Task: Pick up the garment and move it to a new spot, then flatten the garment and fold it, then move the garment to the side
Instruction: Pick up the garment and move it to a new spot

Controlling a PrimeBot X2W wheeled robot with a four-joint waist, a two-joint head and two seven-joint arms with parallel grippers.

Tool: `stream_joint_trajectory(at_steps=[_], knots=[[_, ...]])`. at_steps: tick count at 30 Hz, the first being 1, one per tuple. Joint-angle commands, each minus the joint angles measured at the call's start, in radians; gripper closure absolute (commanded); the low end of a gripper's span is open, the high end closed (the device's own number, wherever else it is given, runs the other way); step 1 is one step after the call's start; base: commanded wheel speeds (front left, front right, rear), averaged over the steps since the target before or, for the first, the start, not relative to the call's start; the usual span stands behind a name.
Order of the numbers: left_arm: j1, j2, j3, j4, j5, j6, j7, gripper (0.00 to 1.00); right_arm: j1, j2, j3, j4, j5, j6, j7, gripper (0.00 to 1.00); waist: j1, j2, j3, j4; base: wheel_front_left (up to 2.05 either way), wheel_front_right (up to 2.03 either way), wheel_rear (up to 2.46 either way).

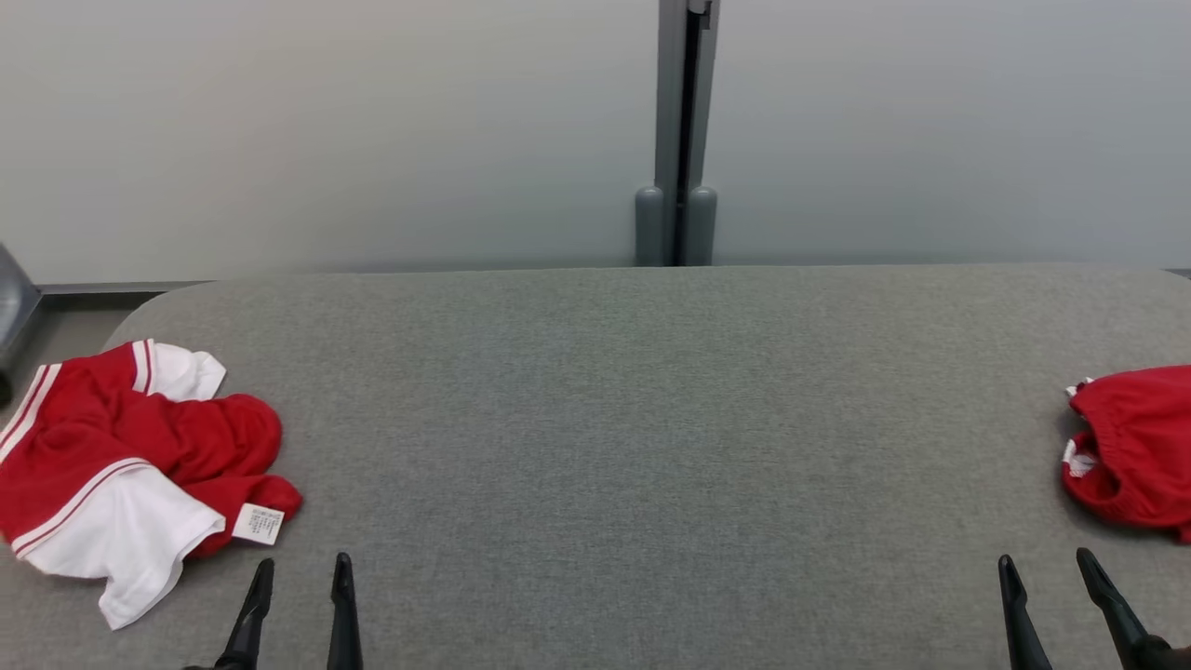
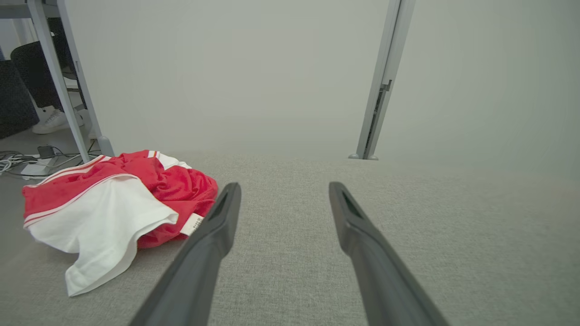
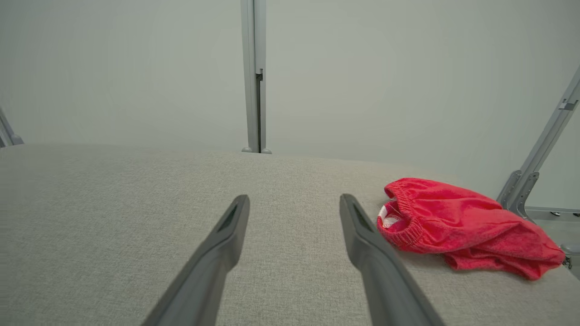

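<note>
The red-and-white garment [image 1: 130,465] is being shown bunched at the far left of the bench [image 1: 651,419], close to the left edge, and it is being judged the piece to lift. It is lying just to the left of the left gripper [image 1: 304,560] and slightly ahead of it, near but apart. The care label [image 1: 258,523] and the red fold beside it are being offered as the closest points. No clear long axis is being presented by the heap, though a white panel is being trailed toward the near edge. In the left wrist view the left gripper [image 2: 284,185] is being held with its jaws spread and nothing between them, the heap sitting off to the left of the fingers. The right gripper [image 1: 1044,556] is likewise being held with its jaws wide and empty, well apart from that heap, so the left arm is being favoured for the reach. Red shorts [image 1: 1130,447] are being seen at the far right, beside that gripper. The surface is being read as grey woven fabric, likely to drag on cloth, and a pale wall with a grey post [image 1: 677,140] is closing off the back.
</note>
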Motion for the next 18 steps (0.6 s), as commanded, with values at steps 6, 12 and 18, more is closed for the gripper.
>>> stream_joint_trajectory(at_steps=[6, 12, 18], knots=[[-0.026, 0.003, -0.021, -0.004, -0.005, -0.002, 0.000, 0.00, 0.043, -0.003, 0.006, 0.005, 0.028, 0.000, -0.006, 0.00, 0.0000, 0.0000, -0.011, 0.182, 0.00, 0.00, 0.00], [-0.006, 0.003, -0.022, -0.021, -0.015, 0.005, 0.000, 0.00, 0.045, -0.003, 0.048, 0.009, 0.034, 0.000, -0.006, 0.00, 0.0000, 0.0000, -0.023, 0.335, 0.00, 0.00, 0.00], [-0.005, 0.003, -0.029, -0.031, -0.025, 0.002, 0.000, 0.00, 0.032, -0.004, 0.069, 0.018, 0.028, 0.000, -0.006, 0.00, 0.0000, 0.0000, -0.017, 0.389, 0.00, 0.00, 0.00]])
